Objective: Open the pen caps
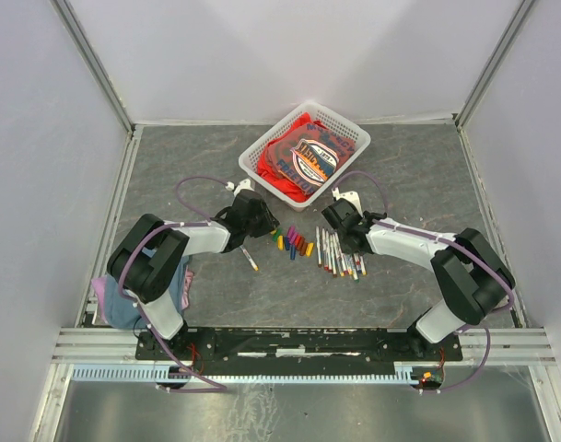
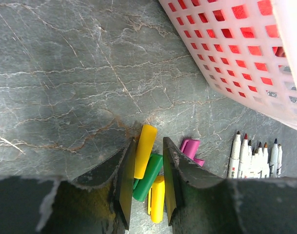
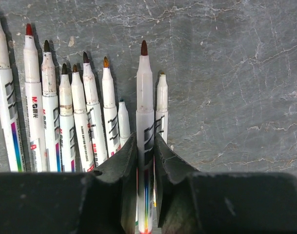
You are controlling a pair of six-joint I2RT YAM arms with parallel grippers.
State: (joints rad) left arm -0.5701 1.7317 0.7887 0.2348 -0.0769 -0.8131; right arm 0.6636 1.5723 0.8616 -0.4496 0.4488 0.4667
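Locating Caps and Barrel Relative to Each Claw

We find the pen caps [image 1: 294,241] lying loose on the surface [image 2: 65,73], clustered between the two arms and just left of the row of pens [image 1: 340,253]. The left claw [image 2: 149,142] is the nearer one. It stands directly over the cluster with its jaws apart. A yellow cap [image 2: 145,151] lies in the gap, close against one finger and free of the other. Its long axis runs along the fingers, not across them. A green cap [image 2: 148,178] lies slanted just behind it, also within the gap.

The right claw [image 3: 144,139] straddles one white pen barrel [image 3: 144,87]. The barrel's long axis follows the claw's centreline, and its bare dark-red tip points away from the wrist. The jaws stand close on both sides of the barrel; we cannot tell whether they press on it.

We judge this pen opened, since its tip is bare and we see no capped pen in these views. Each claw should lift straight up, because a sideways move would sweep the neighbouring caps or pens out of line.
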